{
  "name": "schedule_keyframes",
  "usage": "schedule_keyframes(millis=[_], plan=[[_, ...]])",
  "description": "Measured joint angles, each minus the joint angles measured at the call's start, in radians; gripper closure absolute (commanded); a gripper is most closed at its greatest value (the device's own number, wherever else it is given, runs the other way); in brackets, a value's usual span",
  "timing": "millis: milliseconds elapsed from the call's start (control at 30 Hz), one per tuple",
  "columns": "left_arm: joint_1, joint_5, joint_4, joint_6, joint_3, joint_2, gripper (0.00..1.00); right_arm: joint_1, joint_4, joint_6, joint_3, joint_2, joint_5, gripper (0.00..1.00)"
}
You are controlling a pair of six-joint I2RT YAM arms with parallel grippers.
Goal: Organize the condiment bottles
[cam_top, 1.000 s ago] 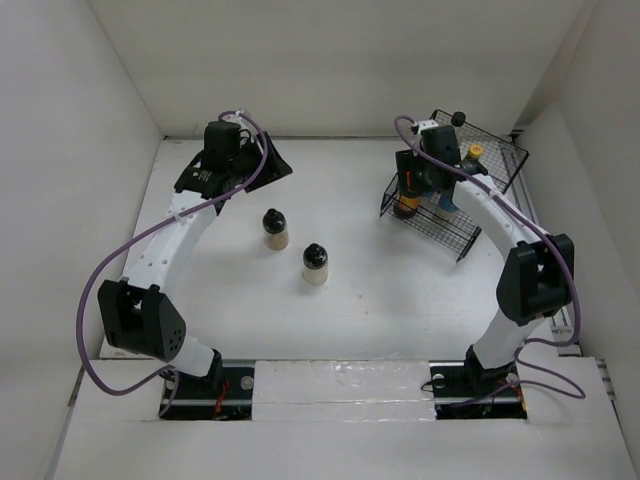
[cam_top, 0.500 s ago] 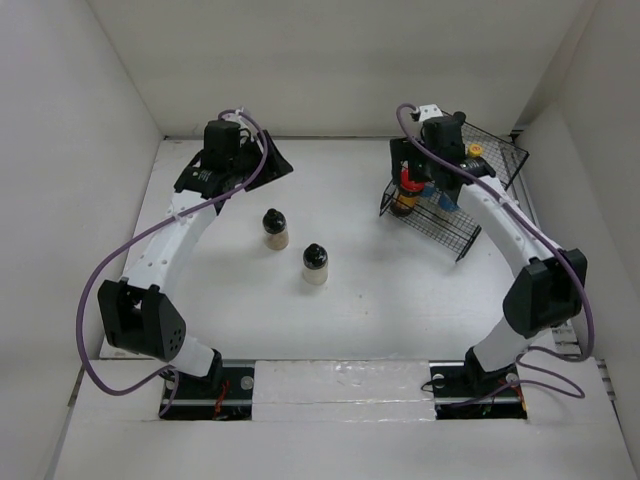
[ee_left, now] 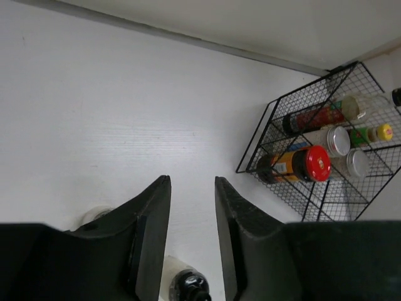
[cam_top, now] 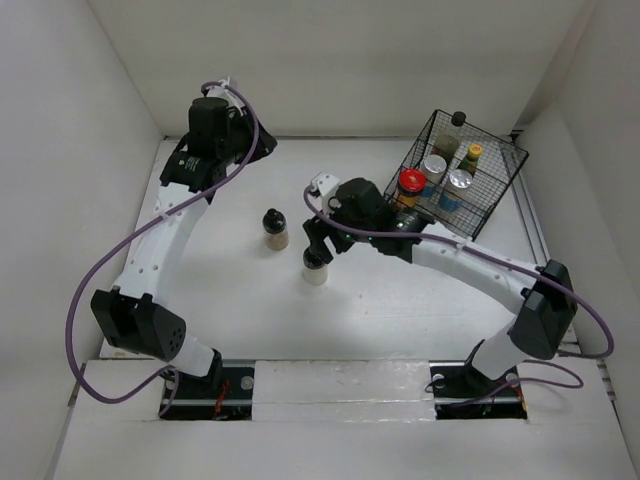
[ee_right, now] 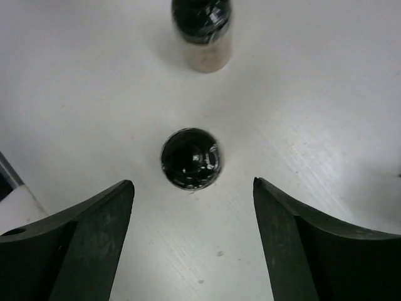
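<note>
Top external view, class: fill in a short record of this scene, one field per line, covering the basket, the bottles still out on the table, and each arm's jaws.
basket: black wire basket at the table's far right
in basket: red-lidded jar, two silver-lidded jars, yellow-capped bottle, tall black-capped bottle
on table: two black-capped shakers, far one, near one, standing apart
right gripper: jaws open, above the near shaker, holding nothing
left gripper: raised at far left, jaws drawn in, empty
</note>
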Motion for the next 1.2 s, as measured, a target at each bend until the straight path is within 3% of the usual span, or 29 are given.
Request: schedule_keyframes(millis=[100,400,500,533,667,967,1200], plan=[[0.0,-0.011,-0.006,0.0,0.002,-0.002,0.59,0.041,0.003,0.001,-0.012,0.055,-0.014,0.24],[0.004,0.002,-0.023,-0.009,-0.118,-0.03,0.59,0.047,0.05,0.007,-0.006,0.189,0.019,0.43],[0.005,0.006,-0.024,-0.011,-0.124,-0.032,0.59,0.047,0.066,0.007,-0.005,0.209,0.024,0.56],[0.005,0.007,-0.023,-0.011,-0.125,-0.034,0.59,0.047,0.077,0.007,-0.004,0.211,0.026,0.67],[0.005,0.018,-0.013,-0.011,-0.133,-0.046,0.59,0.048,0.104,0.007,-0.002,0.217,0.044,0.92],[-0.039,0.013,0.009,-0.007,-0.169,-0.044,0.58,0.004,0.017,0.027,-0.016,0.132,0.105,0.98],[-0.246,-0.063,0.014,0.039,-0.064,0.053,0.56,-0.276,-0.099,0.052,-0.039,-0.245,0.145,0.98]])
